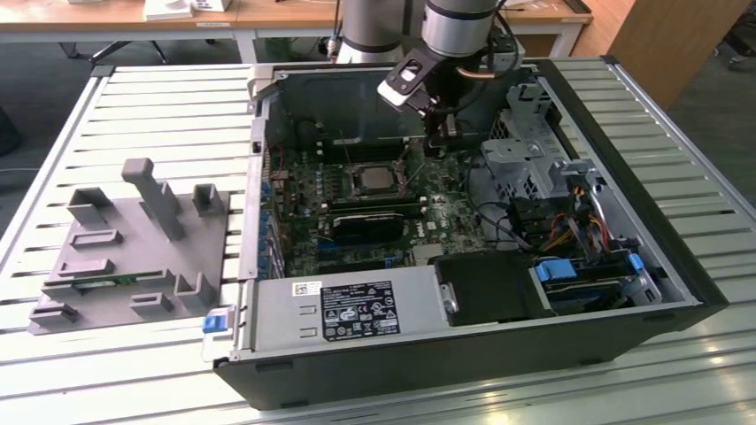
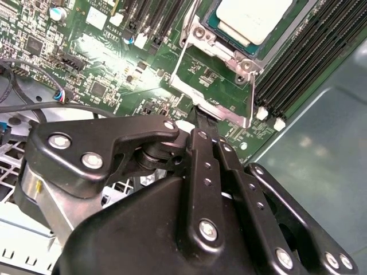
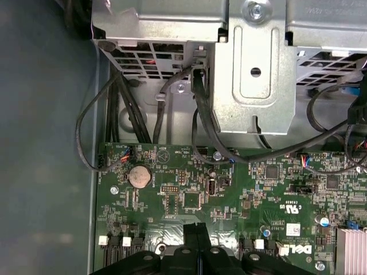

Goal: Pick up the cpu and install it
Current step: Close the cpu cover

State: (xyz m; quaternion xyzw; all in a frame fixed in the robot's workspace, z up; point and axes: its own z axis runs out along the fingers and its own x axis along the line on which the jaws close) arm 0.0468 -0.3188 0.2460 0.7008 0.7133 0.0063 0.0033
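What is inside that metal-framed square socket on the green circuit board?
The cpu, a flat square chip with a shiny silver top, lies in the socket. It covers the socket's floor, so anything beneath cannot be seen.

Table: pale silvery slatted metal table (image 1: 154, 115), long parallel ribs with dark gaps between them, takes up most of the exterior view.
Back of room: light brown wooden desk (image 1: 95, 25) running along behind the table, with a couple of small white boxes (image 1: 177, 9) sitting on top.
Corner: tall orange-brown wooden panel (image 1: 661, 40) on the exterior view's right, maybe a cabinet side, can't really tell.
Floor: plain dark grey floor (image 1: 35, 97), showing past both sides of the table.
Light: pretty bright, strong white glare on the near slats, far ones look duller.
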